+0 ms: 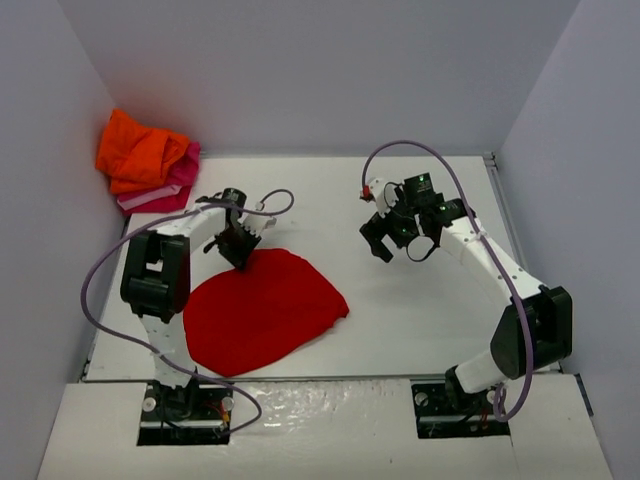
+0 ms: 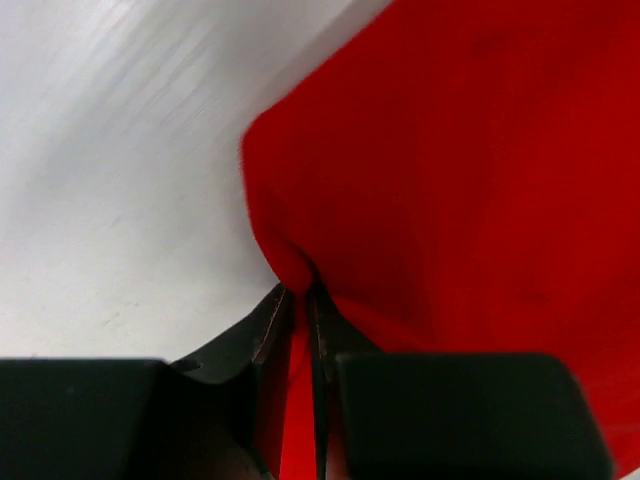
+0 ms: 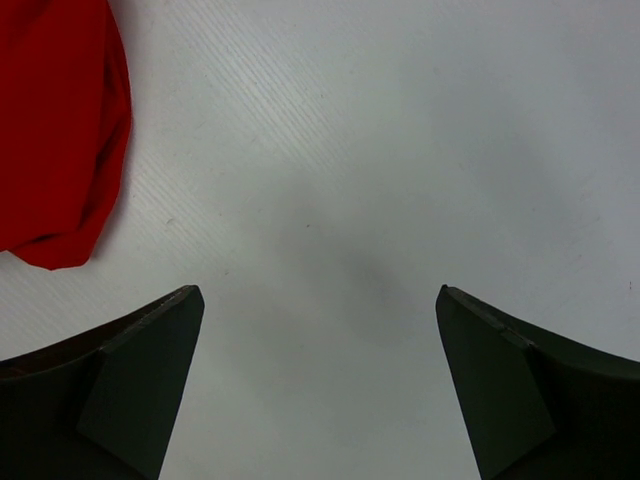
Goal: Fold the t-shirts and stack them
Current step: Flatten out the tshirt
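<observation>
Top external, left to right: orange shirt (image 1: 140,150) sat on the pink shirt (image 1: 168,192), both bunched in the far-left corner against the wall (image 1: 60,200). Next, the left gripper (image 1: 240,256) was down on the far edge of the red shirt (image 1: 262,310), which lay flat on the table (image 1: 420,320), left of centre. — Ana

Left wrist confirmed it: fingers (image 2: 268,360) clenched on a pinch of red hem, cloth puckered into the jaws. Thin bite though. — Raj

Agreed. My call: lift low, carry the edge slowly toward the near side so the fold lays flat and the pinch doesn't slip. — Ana

And the right gripper (image 1: 400,245)? — Raj

Wide open, holding nothing, hovering over bare table right of the shirt. Right wrist showed only the shirt's tip at frame left. I'd take that side too, to keep the fold square. — Ana

Room? — Raj

Plenty right of centre. Tight on the left: wall near, and the left arm's cable (image 1: 95,290) looped out beside the shirt. The shirt's near edge sat close to the table's front lip, so a long pull could probably drag it off. — Ana
</observation>
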Motion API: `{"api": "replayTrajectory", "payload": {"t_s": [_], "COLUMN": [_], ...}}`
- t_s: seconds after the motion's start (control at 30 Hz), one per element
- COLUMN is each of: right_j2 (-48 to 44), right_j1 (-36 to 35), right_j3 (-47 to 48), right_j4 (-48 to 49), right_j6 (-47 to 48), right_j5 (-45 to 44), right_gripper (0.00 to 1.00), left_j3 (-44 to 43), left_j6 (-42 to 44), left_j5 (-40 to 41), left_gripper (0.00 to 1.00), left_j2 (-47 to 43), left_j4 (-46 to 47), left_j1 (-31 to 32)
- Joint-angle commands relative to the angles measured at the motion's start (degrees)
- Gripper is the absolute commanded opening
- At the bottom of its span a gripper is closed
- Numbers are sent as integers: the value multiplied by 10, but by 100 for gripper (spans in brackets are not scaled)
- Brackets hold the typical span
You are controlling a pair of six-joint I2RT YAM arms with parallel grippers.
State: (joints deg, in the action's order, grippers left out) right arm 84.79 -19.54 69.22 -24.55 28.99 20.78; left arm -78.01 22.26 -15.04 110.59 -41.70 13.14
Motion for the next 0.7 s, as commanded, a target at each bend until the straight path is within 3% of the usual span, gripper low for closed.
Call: {"api": "replayTrajectory", "payload": {"t_s": [0.0,0.17,0.37,0.53,0.6,0.67], "right_j2": [-24,-4,15,21,23,25], "right_j1": [-5,-16,-41,-49,-53,-53], "right_j3": [-10,4,9,2,4,7], "right_j4": [6,6,5,5,5,5], "right_j6": [2,-3,-5,3,6,15], "right_j5": [-10,-23,-55,-64,-74,-82], "right_gripper": [100,100,100,100,100,100], "left_j3": [-36,-131,-397,-590,-613,-610], "left_j6": [22,32,36,-9,-25,-34], "left_j5": [20,37,46,70,84,103], "left_gripper": [0,0,0,1,15,42], "left_j2": [-1,74,194,238,230,189], "left_j4": [-43,-79,-135,-137,-133,-115], "left_j1": [59,104,180,194,188,169]}}
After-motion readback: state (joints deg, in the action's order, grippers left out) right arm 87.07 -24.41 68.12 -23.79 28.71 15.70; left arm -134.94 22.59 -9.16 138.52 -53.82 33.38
